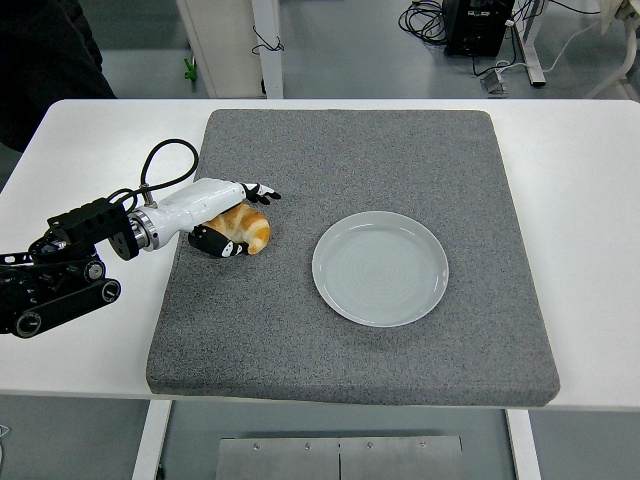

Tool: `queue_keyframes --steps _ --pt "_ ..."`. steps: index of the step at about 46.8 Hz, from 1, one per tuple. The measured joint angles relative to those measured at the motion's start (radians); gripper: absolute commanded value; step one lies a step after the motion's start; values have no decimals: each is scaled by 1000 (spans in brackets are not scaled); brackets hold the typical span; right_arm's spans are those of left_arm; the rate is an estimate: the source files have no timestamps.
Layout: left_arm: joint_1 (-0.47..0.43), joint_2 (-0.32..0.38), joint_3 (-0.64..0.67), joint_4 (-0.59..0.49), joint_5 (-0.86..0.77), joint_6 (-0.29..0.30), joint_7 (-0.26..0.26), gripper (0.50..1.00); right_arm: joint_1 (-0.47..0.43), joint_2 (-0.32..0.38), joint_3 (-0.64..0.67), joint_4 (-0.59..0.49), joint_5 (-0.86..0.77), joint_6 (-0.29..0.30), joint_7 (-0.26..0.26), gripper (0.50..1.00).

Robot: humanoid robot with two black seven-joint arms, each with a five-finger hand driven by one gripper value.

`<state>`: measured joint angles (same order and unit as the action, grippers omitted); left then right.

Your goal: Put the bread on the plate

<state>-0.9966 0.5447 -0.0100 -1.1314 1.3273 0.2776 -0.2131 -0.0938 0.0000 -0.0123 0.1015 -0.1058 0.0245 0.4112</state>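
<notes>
- Closing in on the croissant (247, 228): the left hand (232, 215) sits right over it on the grey mat (400, 150), left of centre.
- Fingers (262, 192) arch over the top of the pastry and the thumb (218, 243) tucks in at its near side, so the hand is cupped around it. Whether the grip is firm yet, I cannot tell; the croissant looks to be resting on the mat.
- Grasp step, then, by my reading; the carry has not begun.
- Target in sight: the pale round plate (380, 268) lies on the mat to the right of the croissant, apart from it, with nothing on it.
- Next up, I'd say: squeeze, lift clear of the mat, sweep right, set down in the plate's middle.
- Right arm is out of view; the white table (590, 200) carries the mat.
</notes>
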Motion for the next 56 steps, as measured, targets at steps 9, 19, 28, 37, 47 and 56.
queue_keyframes --steps 9,19,28,37,47,56 --pt "-2 0 -2 -1 -6 -2 -1 652 0 0 0 0 0 0 0 1000" --pt "-8 1 -2 -1 -7 -3 -2 616 0 0 0 0 0 0 0 1000" --pt "-28 5 -11 -3 -5 -8 -2 574 0 0 0 0 0 0 0 1000" --pt "-92 7 -40 -4 -38 -22 1 583 0 0 0 0 0 0 0 1000" --pt "-147 9 -55 -3 -55 -49 1 583 0 0 0 0 0 0 0 1000" --pt "-171 12 -72 -4 -53 -51 1 583 0 0 0 0 0 0 0 1000"
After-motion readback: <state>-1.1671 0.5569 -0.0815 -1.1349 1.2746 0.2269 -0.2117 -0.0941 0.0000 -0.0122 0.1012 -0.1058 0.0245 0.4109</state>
